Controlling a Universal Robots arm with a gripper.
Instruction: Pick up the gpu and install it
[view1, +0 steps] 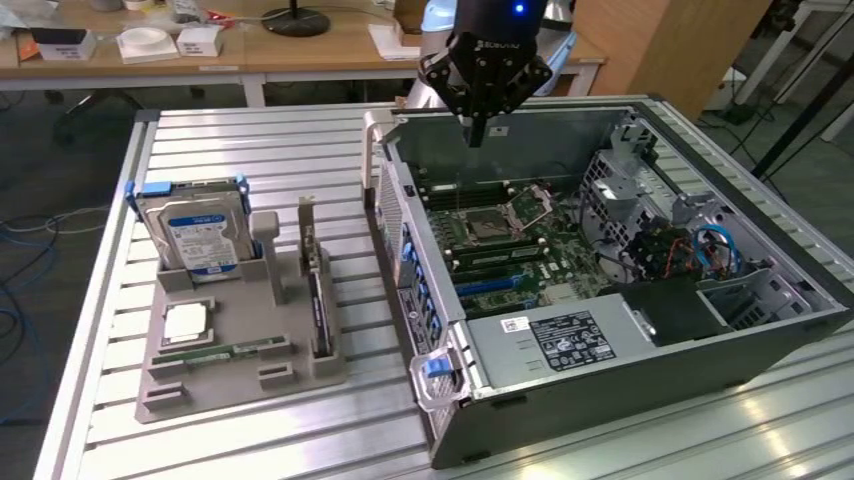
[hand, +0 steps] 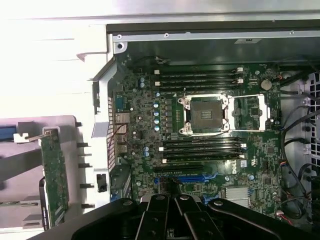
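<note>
The gpu (view1: 316, 300) stands on edge in a slot of the grey holder tray (view1: 307, 375) on the exterior view's left, green board with a silver bracket at its far end. The wrist view catches its green board (hand: 54, 175) beside the case wall. My gripper (view1: 475, 135) hangs above the far end of the open computer case (view1: 747, 250), over the motherboard (hand: 200, 150), well apart from the gpu. Its black fingers (hand: 160, 212) are shut with nothing between them. A blue expansion slot (hand: 187, 177) lies on the motherboard just in front of the fingertips.
The tray also carries a silver hard drive (view1: 198, 235) with a blue-white label, a processor chip (view1: 184, 320) and a narrow green memory stick (view1: 220, 352). Inside the case are an open processor socket (view1: 527, 205), a power supply (view1: 561, 335) and blue cables (view1: 714, 245).
</note>
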